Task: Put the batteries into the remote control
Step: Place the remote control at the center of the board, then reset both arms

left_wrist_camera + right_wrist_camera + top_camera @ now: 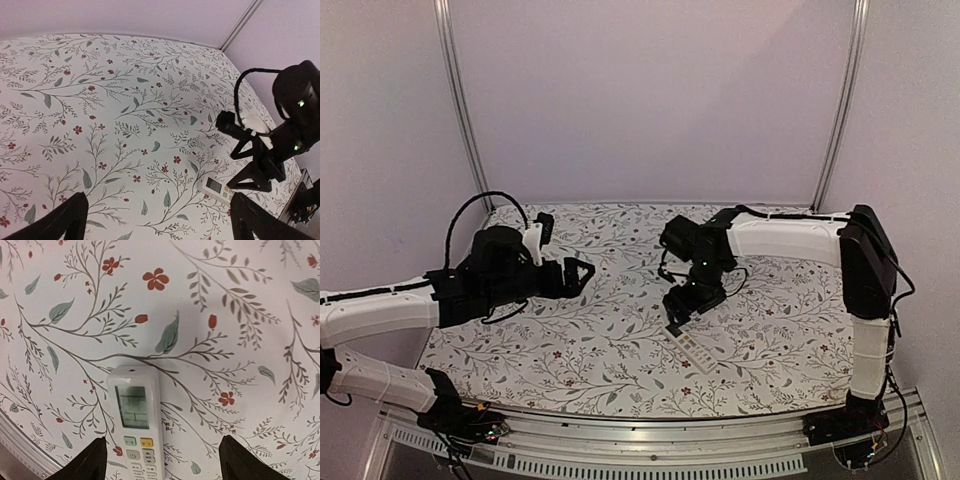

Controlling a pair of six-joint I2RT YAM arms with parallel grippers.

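I am holding my right gripper point(162, 462) open and empty just above the slim white rectangular plastic remote control point(136, 425), which is lying display-up on the floral worktop point(250, 315), and I am probably preparing to grasp and flip it, my left gripper point(157, 220) hanging open well apart.

Tabletop point(620, 350): white cover, leaf and red-flower print. Aluminium left post point(460, 110) and right post point(840, 110) stand at its far corners. Pale wall panels point(650, 90) behind it. Metal rail point(650, 432) along its near edge.

A lab test booth — plain lilac walls point(650, 100), aluminium posts point(462, 100), a floral-papered table point(600, 345).
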